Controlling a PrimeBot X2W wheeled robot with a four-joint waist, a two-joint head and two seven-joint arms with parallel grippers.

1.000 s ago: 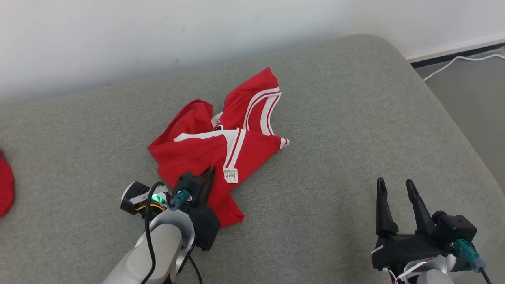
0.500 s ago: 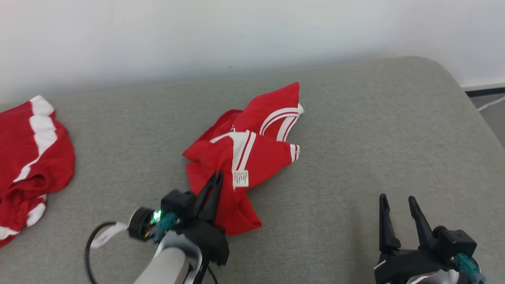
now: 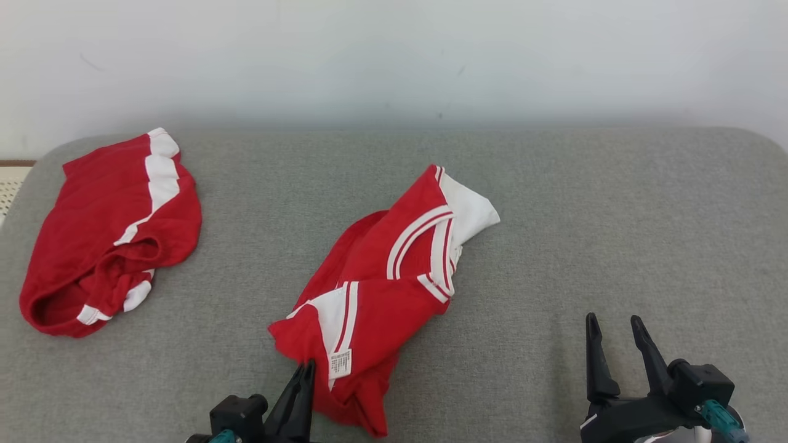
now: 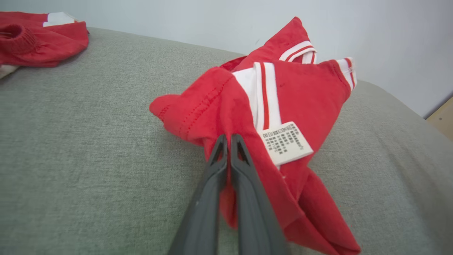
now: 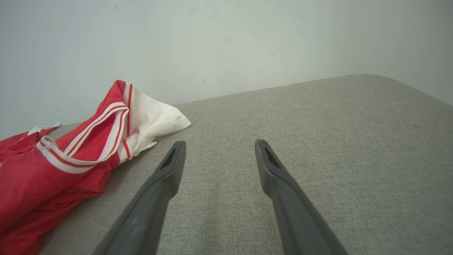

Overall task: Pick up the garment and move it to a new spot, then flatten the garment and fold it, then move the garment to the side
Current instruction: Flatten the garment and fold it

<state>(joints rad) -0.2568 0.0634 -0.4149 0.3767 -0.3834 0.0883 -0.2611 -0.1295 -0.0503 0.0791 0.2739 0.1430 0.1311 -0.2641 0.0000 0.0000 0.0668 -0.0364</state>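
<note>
The garment (image 3: 381, 289) is a crumpled red shirt with white stripes, lying mid-cushion with a white part at its far end. My left gripper (image 3: 305, 369) is at the garment's near edge, shut on a fold of red cloth beside the white care label (image 3: 340, 363). In the left wrist view the gripper (image 4: 228, 138) has its fingers pressed together, with cloth of the garment (image 4: 290, 92) caught between them. My right gripper (image 3: 612, 320) stands open at the lower right, well apart from the cloth. In the right wrist view, nothing lies between the open gripper (image 5: 219, 145), and the garment (image 5: 53, 170) lies to its left.
A second red and white garment (image 3: 104, 234) lies bunched at the far left of the grey cushion (image 3: 615, 215), also seen as a red garment (image 4: 35, 39) in the left wrist view. A pale wall (image 3: 394, 55) runs behind the cushion. The cushion's rounded corner is at the right.
The head camera has turned left, bringing the second garment into view. My left gripper has pulled the garment nearer and stretched it out, so a white part now shows at its far end.
</note>
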